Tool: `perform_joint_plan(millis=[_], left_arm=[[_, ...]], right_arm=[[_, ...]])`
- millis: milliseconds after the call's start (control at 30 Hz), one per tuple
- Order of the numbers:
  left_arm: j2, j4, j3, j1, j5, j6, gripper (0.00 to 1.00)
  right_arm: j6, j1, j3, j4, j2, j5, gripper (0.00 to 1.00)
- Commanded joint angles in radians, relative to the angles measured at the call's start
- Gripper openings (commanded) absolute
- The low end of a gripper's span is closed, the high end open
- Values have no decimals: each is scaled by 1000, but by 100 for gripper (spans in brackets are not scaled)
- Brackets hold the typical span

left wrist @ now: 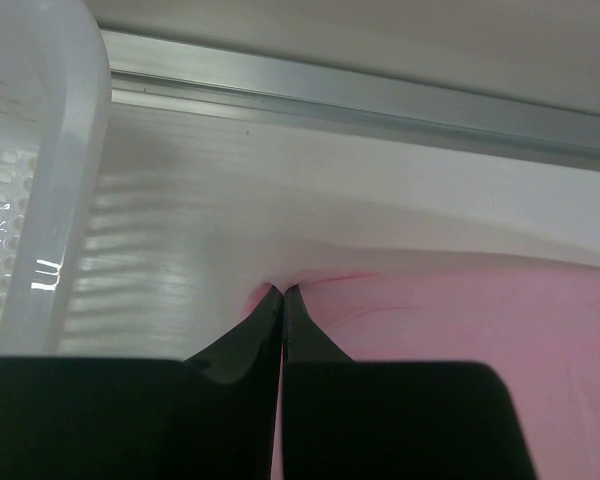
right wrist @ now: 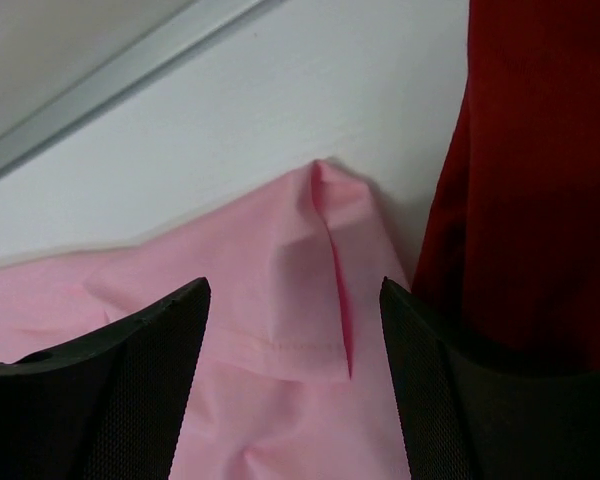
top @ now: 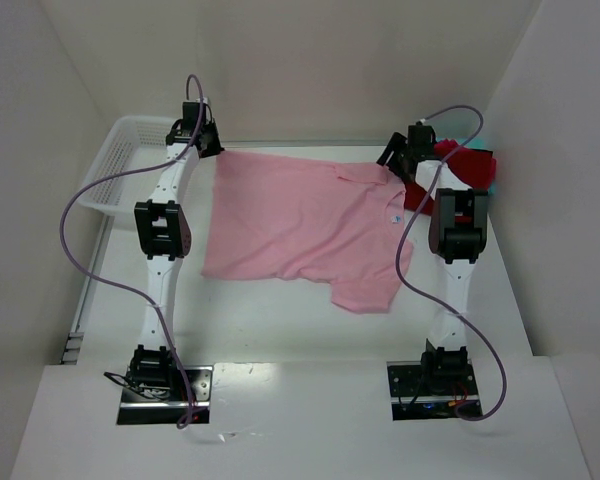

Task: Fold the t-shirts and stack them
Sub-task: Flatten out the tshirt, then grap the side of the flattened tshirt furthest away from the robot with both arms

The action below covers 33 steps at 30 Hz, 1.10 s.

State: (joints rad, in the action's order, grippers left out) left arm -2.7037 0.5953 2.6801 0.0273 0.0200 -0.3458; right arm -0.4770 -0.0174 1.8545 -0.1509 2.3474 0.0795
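The light pink t-shirt [top: 290, 220] lies spread flat across the middle of the table, one sleeve pointing to the near right. My left gripper [top: 208, 140] sits at its far left corner, shut on the pink cloth [left wrist: 460, 320], which shows between the fingertips [left wrist: 282, 290]. My right gripper [top: 395, 160] is at the shirt's far right corner, open, with a folded-over pink hem [right wrist: 310, 300] lying loose between its fingers [right wrist: 293, 285]. The dark red t-shirt [top: 470, 165] lies folded just right of that gripper [right wrist: 530, 170]. A teal edge [top: 496, 172] shows at its right side.
A white mesh basket [top: 130, 150] stands at the far left, close beside my left gripper [left wrist: 40, 150]. A metal rail [left wrist: 380, 100] runs along the table's far edge by the back wall. White walls close in both sides.
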Motion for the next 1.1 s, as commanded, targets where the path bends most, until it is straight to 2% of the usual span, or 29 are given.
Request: perform_joint_plan(millis=[0, 333, 500, 667, 800, 933, 1067], left_arm=[[18, 15, 43, -7, -18, 42, 0], [18, 15, 43, -7, -29, 42, 0], [18, 15, 43, -7, -29, 42, 0], [9, 15, 43, -7, -29, 42, 0], [9, 15, 43, -7, -29, 42, 0], [9, 15, 43, -7, -29, 42, 0], [9, 15, 43, -7, -29, 42, 0]], right_arm=[[38, -7, -37, 13, -63, 68, 75], [48, -7, -29, 13, -54, 83, 72], [57, -7, 32, -29, 7, 106, 57], [57, 2, 41, -39, 18, 106, 50], [57, 11, 89, -87, 49, 83, 51], [78, 11, 89, -111, 39, 39, 71], [90, 11, 100, -136, 39, 29, 73]])
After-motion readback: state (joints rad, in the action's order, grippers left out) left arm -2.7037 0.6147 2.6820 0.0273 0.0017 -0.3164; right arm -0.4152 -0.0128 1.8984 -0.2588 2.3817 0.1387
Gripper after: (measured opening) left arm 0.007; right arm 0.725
